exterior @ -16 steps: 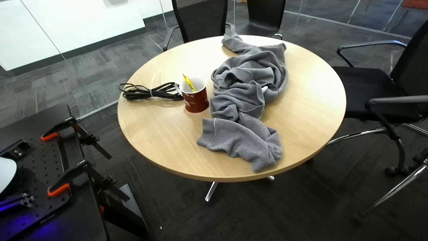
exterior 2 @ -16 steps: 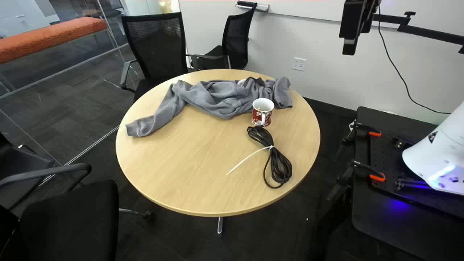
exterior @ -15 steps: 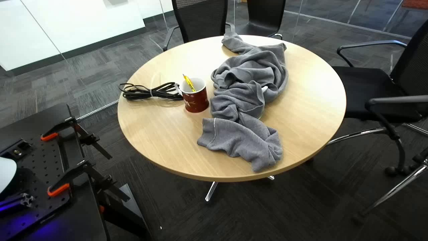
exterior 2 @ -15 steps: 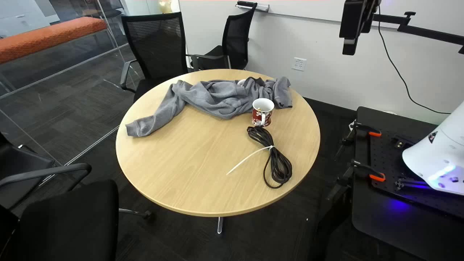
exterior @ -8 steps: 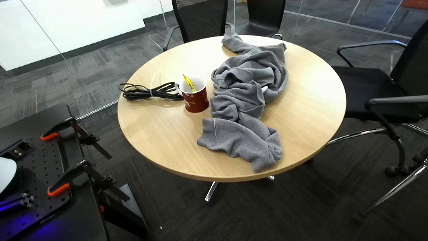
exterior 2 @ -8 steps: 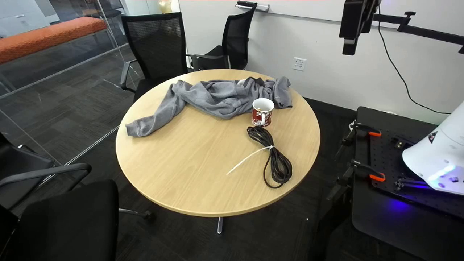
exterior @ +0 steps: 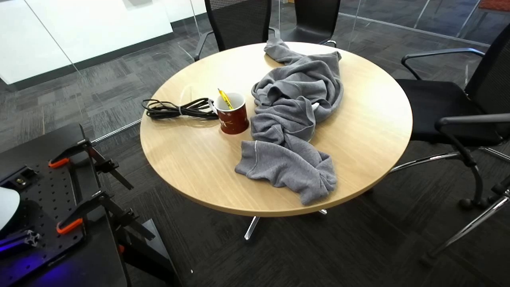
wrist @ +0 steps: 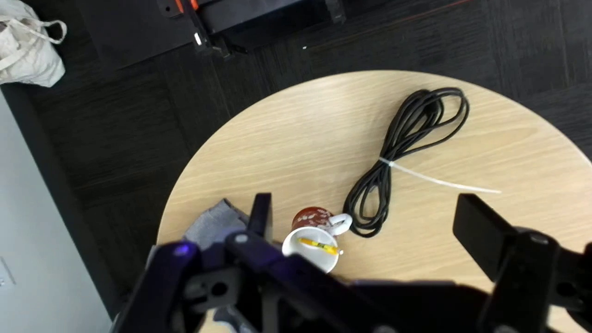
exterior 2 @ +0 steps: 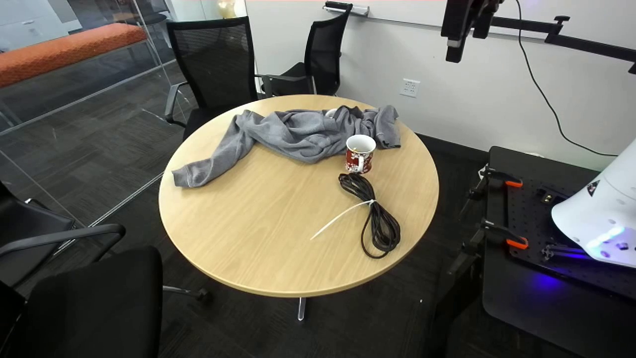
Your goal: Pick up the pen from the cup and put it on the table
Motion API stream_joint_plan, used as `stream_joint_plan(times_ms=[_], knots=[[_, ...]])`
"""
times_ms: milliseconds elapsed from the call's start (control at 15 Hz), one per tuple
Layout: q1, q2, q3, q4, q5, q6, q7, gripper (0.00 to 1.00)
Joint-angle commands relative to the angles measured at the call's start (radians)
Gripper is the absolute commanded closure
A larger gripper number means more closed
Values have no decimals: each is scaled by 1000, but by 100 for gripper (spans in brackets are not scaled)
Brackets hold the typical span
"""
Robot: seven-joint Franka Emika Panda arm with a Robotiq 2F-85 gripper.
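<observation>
The yellow pen [wrist: 319, 245] leans inside the dark red mug [exterior: 234, 120], probably because the mouth is too wide to hold it upright; one end juts past the rim near the handle, which should give the jaws something to pinch. The mug stands upright on the round, wood-toned surface [exterior: 183, 155], between a black coiled cable [wrist: 382, 175] and a grey sweatshirt [exterior: 287, 115]. A white zip tie [wrist: 437, 180] cinches the cable, presumably to keep its loops from spreading.

The wrist view shows the jaws wide apart with nothing gripped, a spacing that fits a grasp not yet made. It also shows much of the pen's length across the mug's pale inside, and a pale cloth bag [wrist: 30, 51] that I cannot make out elsewhere. In an exterior view the pen [exterior 2: 355, 149] is only a yellow speck, and the jaws hang high, well apart from the mug. Something white [exterior 2: 331, 113] peeks from the sweatshirt in both exterior views, too hidden to name.
</observation>
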Motion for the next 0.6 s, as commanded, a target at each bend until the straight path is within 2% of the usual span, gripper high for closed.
stream_joint_plan(times_ms=[0,200,400,533], knots=[[-36,-2,-43,-17,-99,55,12,0],[-59,2,-97,-32,-167,127,-40,0],[-68,0,-155,-70,-206,279,-139,0],[-67,4,-205,-102,-182,396,-242,0]])
